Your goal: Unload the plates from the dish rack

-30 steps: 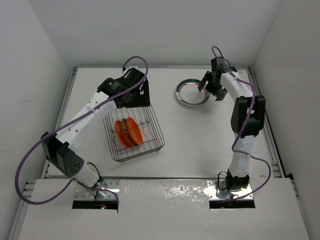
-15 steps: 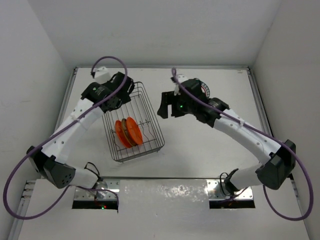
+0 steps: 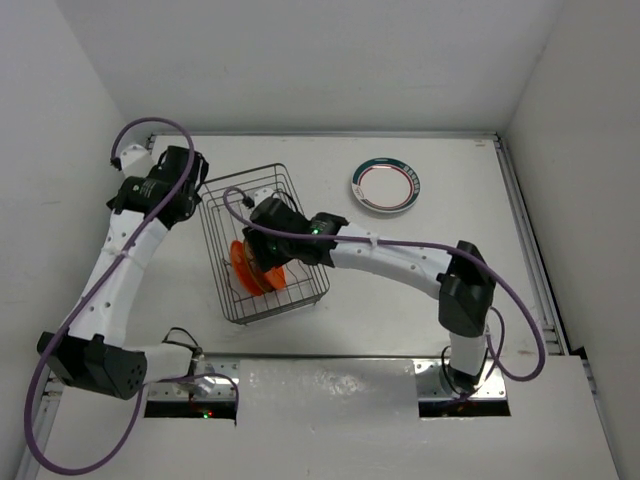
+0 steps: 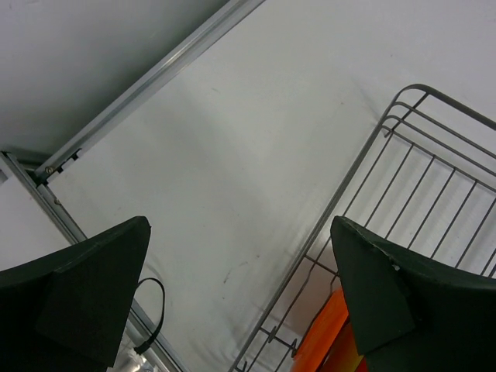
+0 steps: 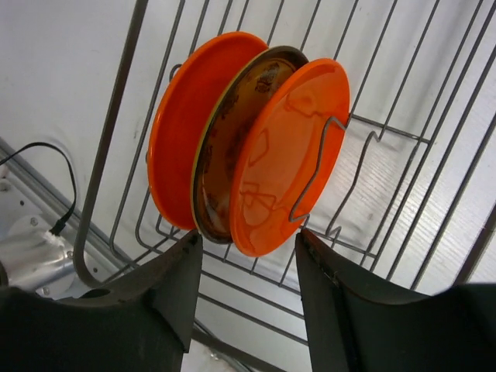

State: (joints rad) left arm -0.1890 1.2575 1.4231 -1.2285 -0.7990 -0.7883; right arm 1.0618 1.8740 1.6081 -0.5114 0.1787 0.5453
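"Both claws, top view: position?"
"Left claw (image 3: 192, 185) sits just beside the far left corner of the rectangular grey wire dish rack (image 3: 270, 305). Right claw (image 3: 262, 240) is over the rack, at the upright orange round plates (image 3: 245, 270). One round white plate with a green-and-red rim band (image 3: 385, 186) lies flat on the white tabletop (image 3: 400, 330), well apart."
"Left wrist view?"
"Claw wide, gripping nothing; rack corner beside one finger."
"Right wrist view?"
"Claw half open, fingertips near the plates' edge. Two orange plates stand racked, with one brown-patterned plate (image 5: 240, 124) between them."
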